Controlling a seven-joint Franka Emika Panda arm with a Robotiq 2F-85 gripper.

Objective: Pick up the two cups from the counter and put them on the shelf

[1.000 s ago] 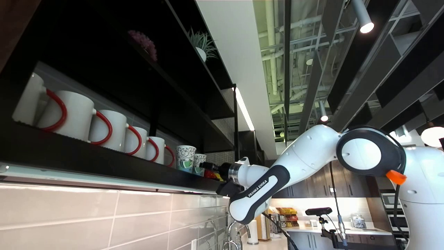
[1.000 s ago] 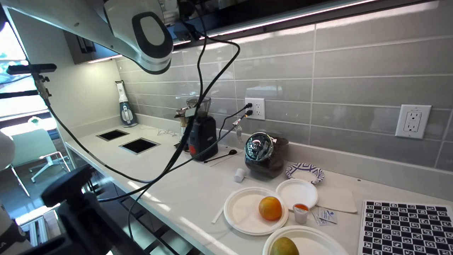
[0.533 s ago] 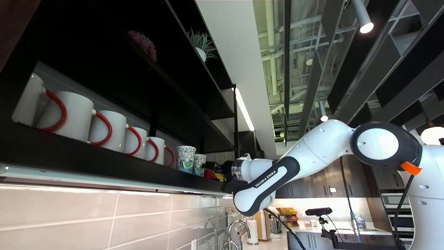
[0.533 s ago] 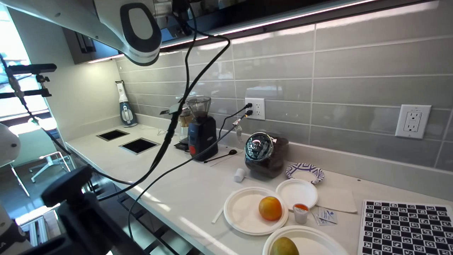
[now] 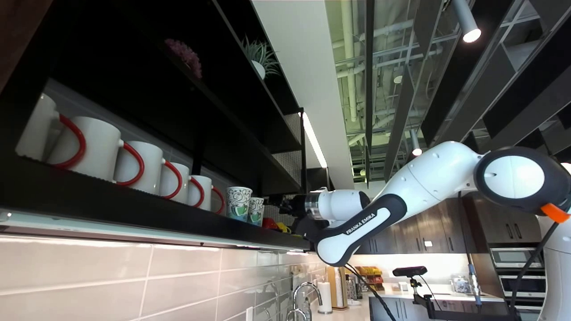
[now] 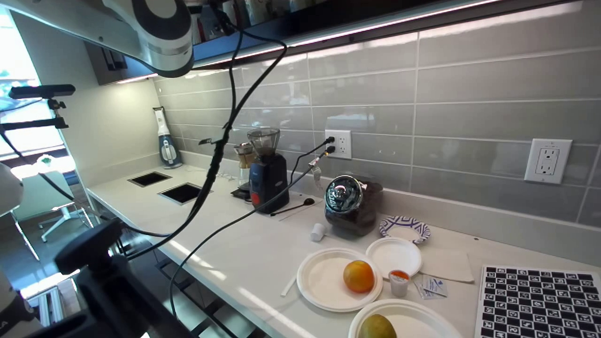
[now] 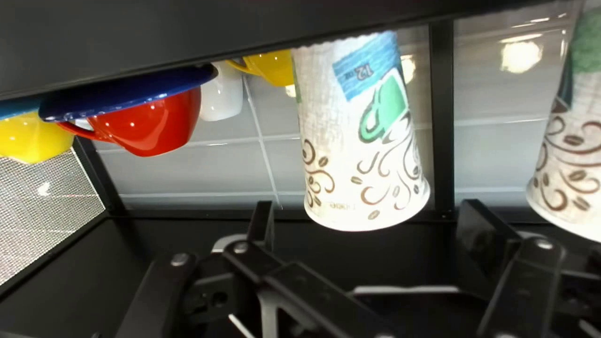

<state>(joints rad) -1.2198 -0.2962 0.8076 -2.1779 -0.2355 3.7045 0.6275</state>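
Note:
Two patterned paper cups stand on the dark lower shelf (image 5: 134,200) in an exterior view: a taller cup (image 5: 239,204) and, right of it, a shorter cup (image 5: 255,211). Both are whitish with teal-green prints. The wrist view is upside down: one cup (image 7: 364,131) hangs in the middle, the second cup (image 7: 570,159) is cut off at the right edge. My gripper (image 7: 367,209) is open, one finger on either side of the middle cup's outline, with nothing held. In an exterior view the gripper (image 5: 272,200) is just right of the shorter cup, around rim height.
Several white mugs (image 5: 139,167) with red handles line the shelf left of the cups. A red cup (image 7: 150,122) with a blue saucer and a yellow cup (image 7: 33,136) sit on the other side. The upper tier (image 5: 250,147) hangs overhead. Plates (image 6: 340,300) lie on the counter (image 6: 263,263).
The arm has drawn back from the shelf, rightward in an exterior view. The gripper has risen a little and backed off from the shorter cup. Both cups have stayed in place.

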